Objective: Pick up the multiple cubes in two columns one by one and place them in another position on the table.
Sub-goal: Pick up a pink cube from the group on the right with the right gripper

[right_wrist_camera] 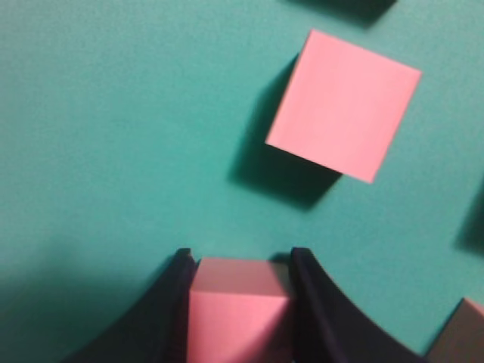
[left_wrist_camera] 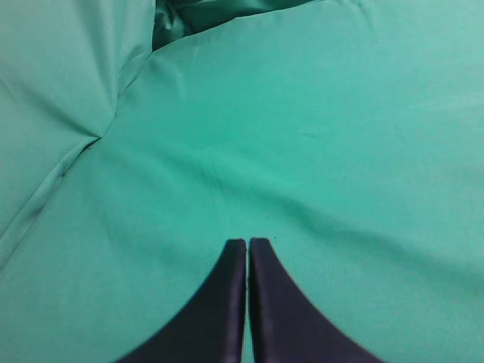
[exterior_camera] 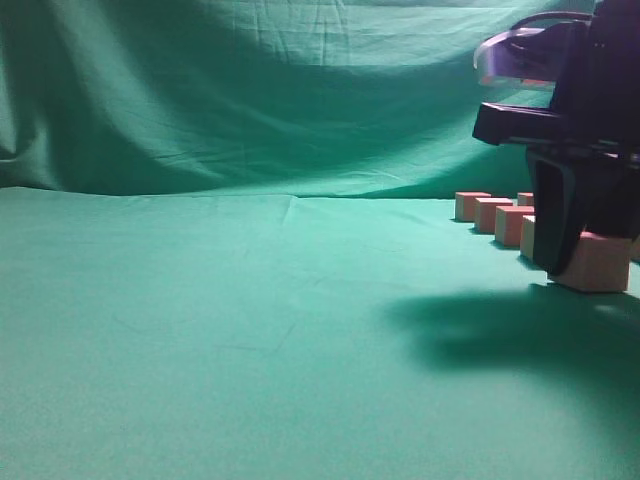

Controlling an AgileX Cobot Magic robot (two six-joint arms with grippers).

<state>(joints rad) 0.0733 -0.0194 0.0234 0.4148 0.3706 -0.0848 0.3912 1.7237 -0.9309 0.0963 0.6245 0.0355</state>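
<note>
Right tool (right_wrist_camera: 238,283) closed around a plain, matte, sharp-edged pink cube (right_wrist_camera: 236,318); left tool (left_wrist_camera: 247,246) shut, empty.

Pink cubes (right_wrist_camera: 344,106), plain green table (exterior_camera: 200,330), black hand (right_wrist_camera: 238,283)

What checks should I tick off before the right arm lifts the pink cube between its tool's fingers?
1. Small matte pink cube sits between the right tool fingers, both sides against it: ok.
2. Cube lifted off the smooth green cloth table: not yet.
3. Neighbouring pink cube stands apart from the fingers: ok.
4. Left tool shut, holding nothing, over bare cloth: ok.
5. Open table to the left for placing: ok.
</note>
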